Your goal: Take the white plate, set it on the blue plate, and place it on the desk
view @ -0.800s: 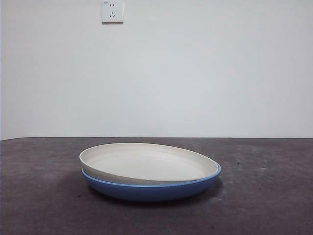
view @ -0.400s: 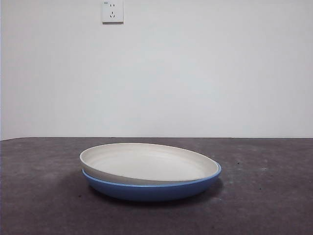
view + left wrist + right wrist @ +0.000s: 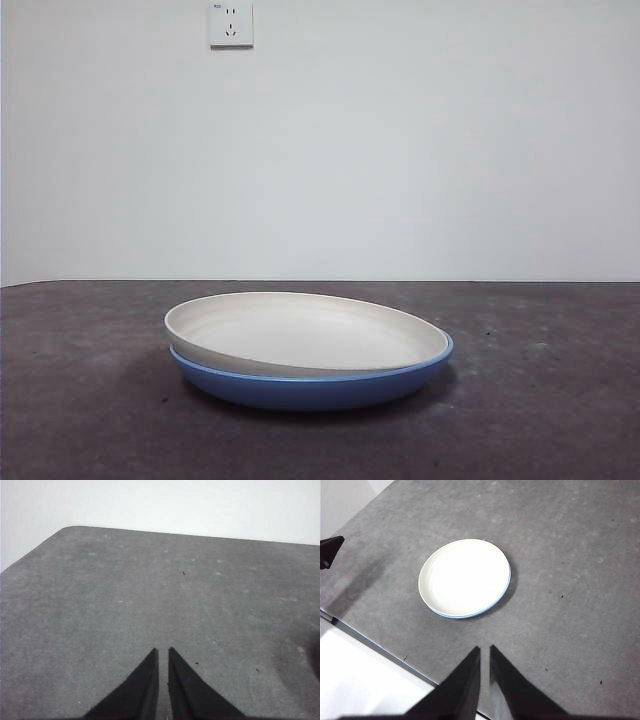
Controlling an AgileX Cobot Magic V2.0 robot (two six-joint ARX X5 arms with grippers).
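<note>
The white plate (image 3: 305,333) lies nested in the blue plate (image 3: 310,387), a little tilted, its left rim higher. Both rest on the desk (image 3: 540,400) in the middle of the front view. From high above, the right wrist view shows the white plate (image 3: 464,577) with only a thin blue plate (image 3: 500,594) edge peeking out. My right gripper (image 3: 484,650) hangs shut well above the desk, away from the plates. My left gripper (image 3: 163,651) is shut over bare desk (image 3: 150,590), with no plate in its view.
A wall socket (image 3: 230,22) is on the white wall behind. The desk's edge (image 3: 375,642) runs close to the plates in the right wrist view. A dark tip of the other arm (image 3: 330,550) shows at that view's side.
</note>
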